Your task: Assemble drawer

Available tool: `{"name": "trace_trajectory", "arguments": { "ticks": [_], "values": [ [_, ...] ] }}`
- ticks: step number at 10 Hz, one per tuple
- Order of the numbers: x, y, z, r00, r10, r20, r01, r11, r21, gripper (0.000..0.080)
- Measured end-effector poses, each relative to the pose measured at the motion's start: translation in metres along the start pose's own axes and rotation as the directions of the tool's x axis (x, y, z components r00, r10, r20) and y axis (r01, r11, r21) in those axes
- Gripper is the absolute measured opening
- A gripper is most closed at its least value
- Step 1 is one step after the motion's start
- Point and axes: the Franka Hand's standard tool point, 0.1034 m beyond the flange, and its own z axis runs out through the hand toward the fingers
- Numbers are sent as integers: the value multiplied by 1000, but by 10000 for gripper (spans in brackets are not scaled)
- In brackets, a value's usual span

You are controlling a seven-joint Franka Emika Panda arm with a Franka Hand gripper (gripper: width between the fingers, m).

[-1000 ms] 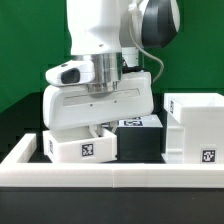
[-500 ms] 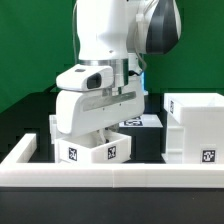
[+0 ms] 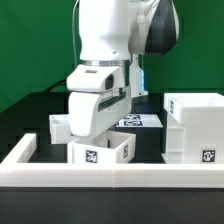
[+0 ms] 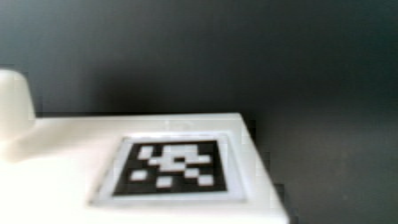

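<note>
Green backdrop behind a black counter (image 3: 150, 148), edged in front by a long low white rail (image 3: 110, 172). The white robot arm's pincer (image 3: 100, 135) meets the top of a shallow white plastic tray with square tags (image 3: 100, 153) near the front edge; it is clenched on the tray's wall. A tall white hollow plastic shell (image 3: 195, 125) stands toward the counter edge on the exterior view's right. A second tagged tray (image 3: 140, 120) lies farther back.
</note>
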Motion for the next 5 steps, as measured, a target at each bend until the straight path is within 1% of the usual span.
{"name": "trace_trajectory", "arguments": {
  "ticks": [1, 2, 3, 4, 5],
  "values": [
    [5, 0, -1, 995, -101, 10, 101, 995, -4, 42],
    [7, -2, -1, 983, -184, 20, 184, 983, 0, 42],
    [7, -2, -1, 983, -182, 20, 182, 983, 0, 42],
    [4, -2, 0, 970, -240, 24, 240, 971, 2, 42],
    [4, -1, 1, 971, -237, 24, 237, 971, -1, 42]
  ]
}}
